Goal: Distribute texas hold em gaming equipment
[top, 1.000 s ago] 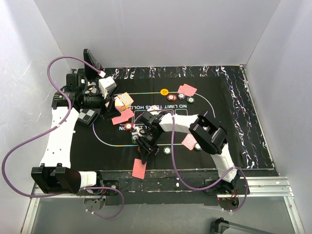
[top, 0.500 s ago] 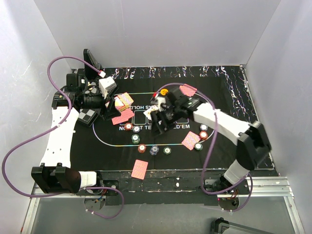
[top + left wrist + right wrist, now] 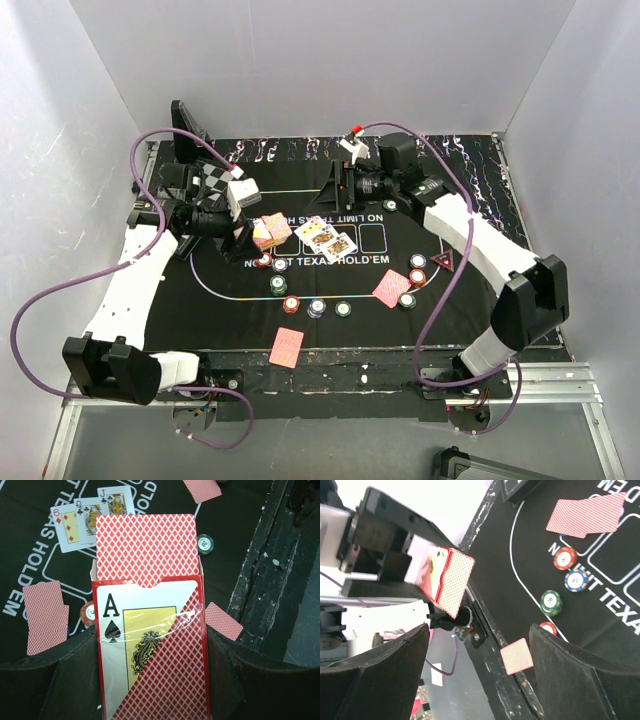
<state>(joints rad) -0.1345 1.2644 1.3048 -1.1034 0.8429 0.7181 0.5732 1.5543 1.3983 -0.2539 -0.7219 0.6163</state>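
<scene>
Mid-deal. Clenched in left gripper [image 3: 150, 690]: card box [image 3: 147, 580], above the mat [image 3: 480, 300] on its left side. Over the far edge, right gripper [image 3: 477, 680], jaws wide, grasping nothing. Three face-up cards [image 3: 325, 238] at centre. Likely next: reaching for the box's top card.

The left arm [image 3: 125, 285] rises from its base at the near left corner of the table [image 3: 350, 360] and runs along the left edge, with its wrist turned toward the middle. The left gripper [image 3: 252, 232] is clamped on an open card box [image 3: 150, 645], one finger on each long side. The right arm [image 3: 480, 245] reaches from the near right corner toward the far edge, its elbow bent by the right edge. The right gripper [image 3: 338, 186] hangs there with its jaws spread wide, empty.
</scene>
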